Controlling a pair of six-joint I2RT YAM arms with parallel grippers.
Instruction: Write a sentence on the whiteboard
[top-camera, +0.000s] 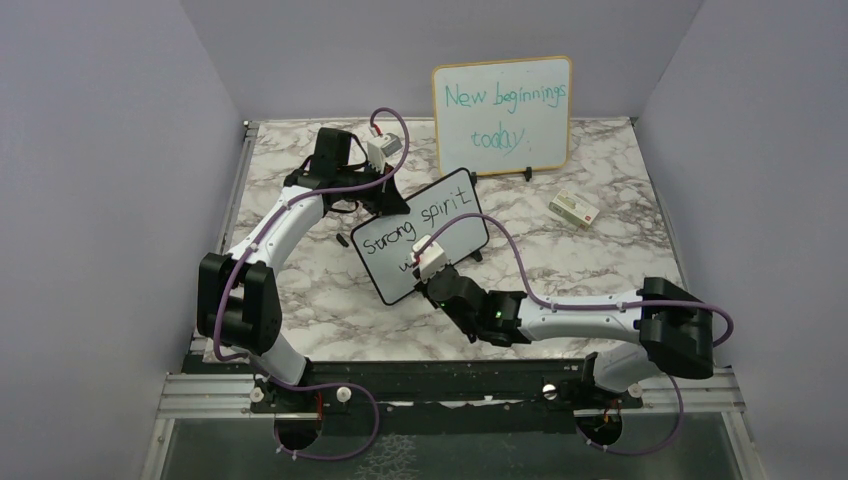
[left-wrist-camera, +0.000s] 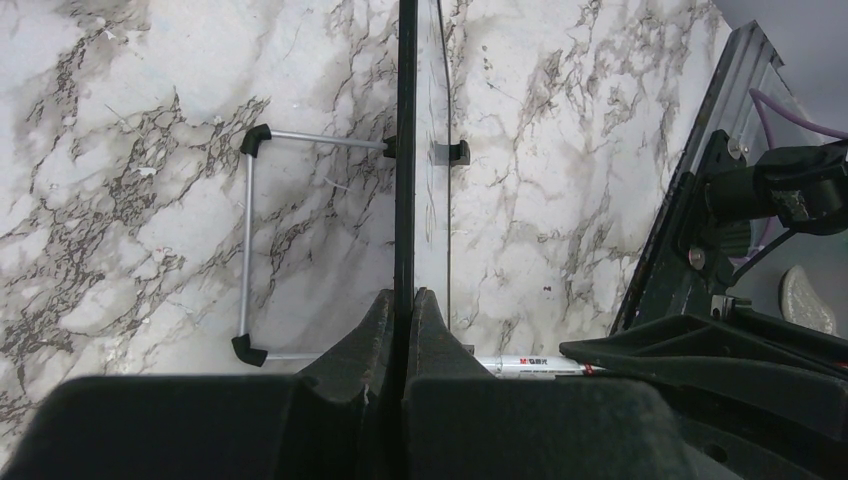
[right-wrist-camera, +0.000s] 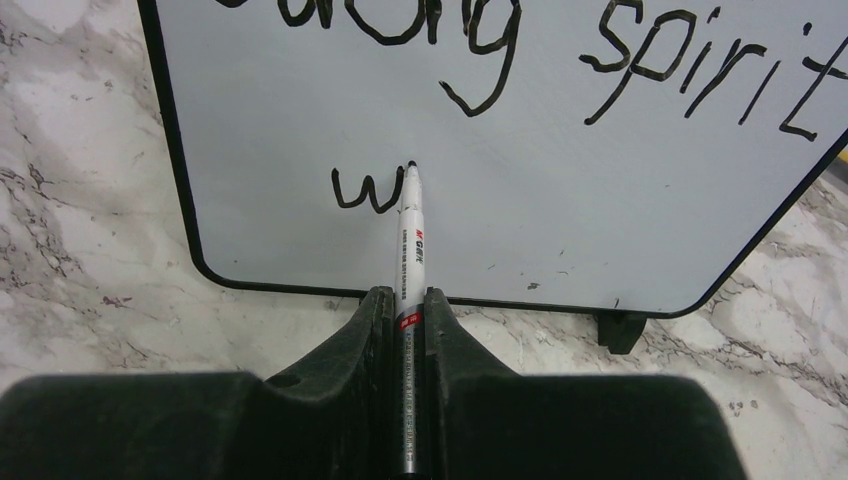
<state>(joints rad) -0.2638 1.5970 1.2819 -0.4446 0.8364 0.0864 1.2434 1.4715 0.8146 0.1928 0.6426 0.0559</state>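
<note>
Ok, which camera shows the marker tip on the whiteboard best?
Right wrist: the marker tip sits against the whiteboard beside the w, held in the right gripper. Top external hides it behind the wrist; left wrist shows only some barrel.

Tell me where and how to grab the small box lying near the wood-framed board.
Take the box across its two long sides, near the middle, coming straight down from above. It lies flat and low on the table, at a slant, so turn the wrist to match. Nothing touches it. The right hand is nearer but holds the marker.
</note>
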